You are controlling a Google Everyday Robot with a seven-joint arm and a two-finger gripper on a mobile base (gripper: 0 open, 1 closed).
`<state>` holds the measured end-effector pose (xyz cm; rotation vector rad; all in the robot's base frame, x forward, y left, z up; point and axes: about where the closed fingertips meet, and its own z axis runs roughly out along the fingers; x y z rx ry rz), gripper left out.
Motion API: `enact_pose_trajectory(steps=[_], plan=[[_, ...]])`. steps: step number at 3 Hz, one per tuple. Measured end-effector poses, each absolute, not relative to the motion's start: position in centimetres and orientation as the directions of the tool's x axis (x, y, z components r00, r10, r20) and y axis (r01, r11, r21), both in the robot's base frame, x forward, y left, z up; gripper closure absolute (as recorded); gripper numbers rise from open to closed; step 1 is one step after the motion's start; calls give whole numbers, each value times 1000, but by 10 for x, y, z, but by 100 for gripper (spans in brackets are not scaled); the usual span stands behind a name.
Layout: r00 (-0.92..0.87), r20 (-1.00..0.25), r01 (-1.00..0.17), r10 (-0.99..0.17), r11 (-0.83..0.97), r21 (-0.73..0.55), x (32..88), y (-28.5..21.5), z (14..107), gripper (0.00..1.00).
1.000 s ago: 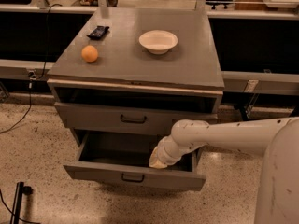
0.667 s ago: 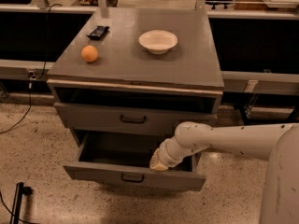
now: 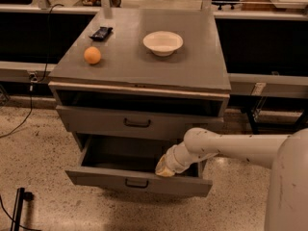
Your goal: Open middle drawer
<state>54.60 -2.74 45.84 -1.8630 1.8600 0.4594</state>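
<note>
The middle drawer [image 3: 106, 176] is a wide, shallow grey drawer with a small dark bar handle [image 3: 136, 183], and it stands pulled well out of the grey cabinet. Its inside looks empty. My white arm [image 3: 231, 148] reaches in from the right. My gripper [image 3: 162, 170] dips into the drawer just behind the front panel, right of the handle. Its tip is hidden by the yellowish wrist end and the panel. The drawer above [image 3: 96, 121] is shut, with its own handle [image 3: 137, 123].
On the cabinet top [image 3: 192, 66] lie an orange [image 3: 92, 55], a white bowl [image 3: 163, 42] and a small dark packet [image 3: 101, 32]. Dark shelving runs behind on both sides. A cable [image 3: 19, 124] trails on the speckled floor at the left, and a black stand [image 3: 18, 206] sits at the lower left.
My arm's elbow has shifted slightly right and down. The middle drawer stays about as far out as before.
</note>
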Motion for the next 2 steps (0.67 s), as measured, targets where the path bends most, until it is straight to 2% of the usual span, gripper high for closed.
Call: enact_pose_trajectory(steps=[2], plan=[[27, -536, -992, -844, 42, -115, 554, -35, 447, 100]])
